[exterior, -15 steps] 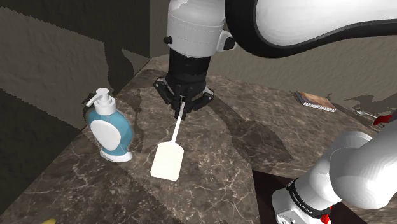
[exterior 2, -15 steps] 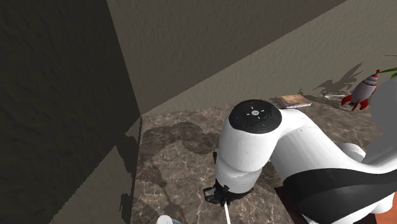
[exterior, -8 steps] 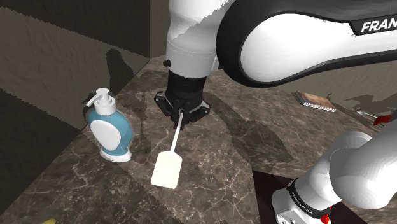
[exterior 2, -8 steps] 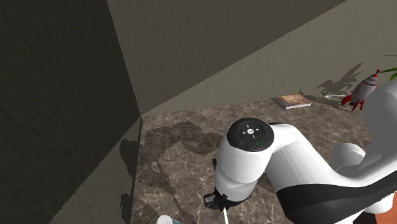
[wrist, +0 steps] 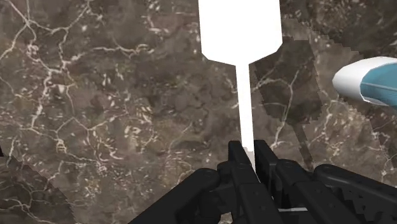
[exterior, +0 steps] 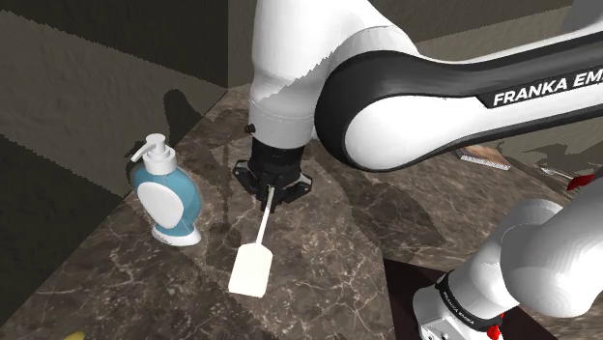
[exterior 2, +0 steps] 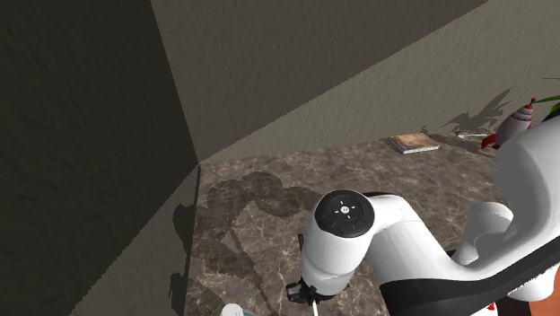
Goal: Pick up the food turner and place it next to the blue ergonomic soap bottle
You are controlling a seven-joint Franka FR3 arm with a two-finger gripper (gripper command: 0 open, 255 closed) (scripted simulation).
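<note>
The white Franka arm's black claw (exterior: 270, 188) gripped the white food turner (exterior: 251, 270) by the end of its thin handle, above a dark, veined marble desk (exterior: 106, 275). In the shoulder view the turner was held out roughly level from the claw with its flat blade towards the camera and raised above the desk. The blue and white soap bottle (exterior: 166, 198) stood upright near the desk's edge, towards that view's left of the blade and apart from it. The wrist view showed the claw (wrist: 248, 156) with both fingers (wrist: 236, 153) pressed against the handle, the turner (wrist: 240, 32) running straight out from between them over the desk (wrist: 95, 95), and the soap bottle (wrist: 369, 79) off to one side of the blade. A flat, book-like object (exterior 2: 414, 143) lay by the far wall in the second exterior view
</note>
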